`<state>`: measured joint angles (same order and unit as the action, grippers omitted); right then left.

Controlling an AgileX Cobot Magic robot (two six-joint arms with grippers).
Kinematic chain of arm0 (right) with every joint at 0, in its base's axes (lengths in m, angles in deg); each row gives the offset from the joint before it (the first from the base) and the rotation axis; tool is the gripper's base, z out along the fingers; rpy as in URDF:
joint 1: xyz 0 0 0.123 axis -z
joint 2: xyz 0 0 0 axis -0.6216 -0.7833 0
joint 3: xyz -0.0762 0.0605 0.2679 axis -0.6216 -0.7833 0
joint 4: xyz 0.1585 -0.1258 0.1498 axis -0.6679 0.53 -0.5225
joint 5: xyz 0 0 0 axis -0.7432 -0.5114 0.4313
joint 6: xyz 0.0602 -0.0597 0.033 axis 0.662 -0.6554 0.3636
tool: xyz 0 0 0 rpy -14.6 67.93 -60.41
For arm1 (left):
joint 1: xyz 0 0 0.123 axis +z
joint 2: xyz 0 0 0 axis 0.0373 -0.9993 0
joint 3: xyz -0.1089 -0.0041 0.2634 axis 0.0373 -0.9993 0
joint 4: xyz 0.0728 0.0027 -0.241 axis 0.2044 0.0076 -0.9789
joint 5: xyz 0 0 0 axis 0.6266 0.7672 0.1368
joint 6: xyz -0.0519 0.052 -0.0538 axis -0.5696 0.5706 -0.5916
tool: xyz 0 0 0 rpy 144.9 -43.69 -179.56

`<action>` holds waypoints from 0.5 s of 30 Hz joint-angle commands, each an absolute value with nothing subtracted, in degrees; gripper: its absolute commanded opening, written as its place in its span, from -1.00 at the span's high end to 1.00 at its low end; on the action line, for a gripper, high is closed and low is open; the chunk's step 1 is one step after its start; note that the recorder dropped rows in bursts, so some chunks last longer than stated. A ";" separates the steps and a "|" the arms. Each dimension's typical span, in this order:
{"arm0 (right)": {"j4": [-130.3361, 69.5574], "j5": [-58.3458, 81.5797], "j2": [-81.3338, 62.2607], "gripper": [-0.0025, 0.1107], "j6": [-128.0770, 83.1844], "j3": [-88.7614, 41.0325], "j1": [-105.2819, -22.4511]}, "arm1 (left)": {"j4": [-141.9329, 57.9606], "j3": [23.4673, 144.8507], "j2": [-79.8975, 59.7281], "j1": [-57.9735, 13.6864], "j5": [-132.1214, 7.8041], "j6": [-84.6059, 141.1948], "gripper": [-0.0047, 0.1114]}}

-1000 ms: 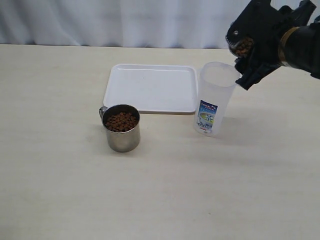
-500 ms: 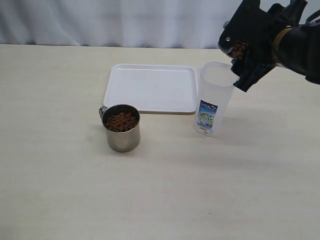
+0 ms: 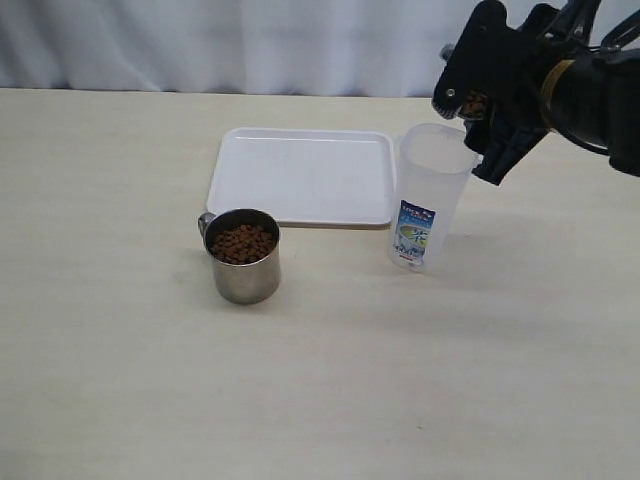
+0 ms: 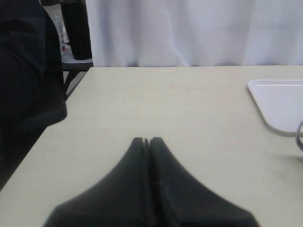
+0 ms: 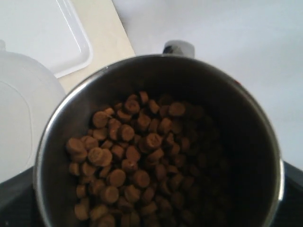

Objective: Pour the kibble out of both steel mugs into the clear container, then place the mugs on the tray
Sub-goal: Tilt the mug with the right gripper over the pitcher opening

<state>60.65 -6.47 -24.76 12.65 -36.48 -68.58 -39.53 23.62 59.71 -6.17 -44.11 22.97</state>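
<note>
Your right gripper [image 3: 478, 100], clamped on one mug [image 5: 227, 118], has swung it closer over the jar [image 3: 430, 190], at its one o'clock, kibble [image 5: 128, 161] not yet spilling, so the pour looks imminent; your left gripper [image 4: 147, 142] sits pressed together, empty.

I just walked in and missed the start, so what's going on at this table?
The right gripper holds a steel mug of kibble tipped just above the mouth of the clear container, ready to pour. No kibble can be seen in the container. A second mug, also full, stands on the table in front of the tray. Neither mug is on the tray yet. The left gripper is shut, holds nothing and hangs over the table.
</note>
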 commanded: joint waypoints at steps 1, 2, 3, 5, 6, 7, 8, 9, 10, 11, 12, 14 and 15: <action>63.32 -6.47 -24.40 0.88 11.92 -36.40 -68.63 | -39.60 23.47 59.73 -6.13 -44.48 22.87 0.92; 63.99 -6.47 -24.40 0.88 11.92 -36.40 -68.63 | -39.60 23.47 59.73 -6.13 -44.48 22.87 0.92; 64.82 -6.47 -24.40 0.88 11.92 -36.40 -68.63 | -39.60 23.47 59.73 -6.13 -44.48 22.87 0.92; 65.80 -6.47 -24.40 0.88 11.92 -36.40 -68.63 | -39.60 23.47 59.73 -6.13 -44.48 22.87 0.92; 66.08 -6.47 -24.40 0.88 11.92 -36.40 -68.63 | -39.60 23.47 59.73 -6.13 -44.48 22.87 0.92; 66.35 -6.47 -24.40 0.88 11.92 -36.40 -68.63 | -39.60 23.47 59.73 -6.13 -44.48 22.87 0.92; 66.51 -6.47 -24.40 0.88 11.80 -36.40 -68.63 | -39.60 23.47 59.73 -6.13 -44.48 22.87 0.92; 66.51 -6.47 -24.40 0.88 11.00 -36.40 -68.63 | -39.60 23.47 59.73 -6.13 -44.48 22.87 0.92; 66.51 -6.47 -24.40 0.88 9.97 -36.40 -68.63 | -39.60 23.47 59.73 -6.13 -44.48 22.87 0.92; 66.51 -6.47 -24.40 0.88 8.90 -36.45 -68.63 | -39.60 23.47 59.73 -6.13 -44.48 22.87 0.92; 66.51 -6.47 -24.40 0.88 8.66 -36.45 -68.63 | -39.60 23.47 59.73 -6.13 -44.48 22.87 0.92; 66.51 -6.47 -24.40 0.88 8.66 -36.45 -68.63 | -39.60 23.47 59.73 -6.13 -44.48 22.87 0.92; 66.51 -6.47 -24.40 0.88 8.66 -36.45 -68.63 | -39.60 23.47 59.73 -6.13 -44.48 22.87 0.92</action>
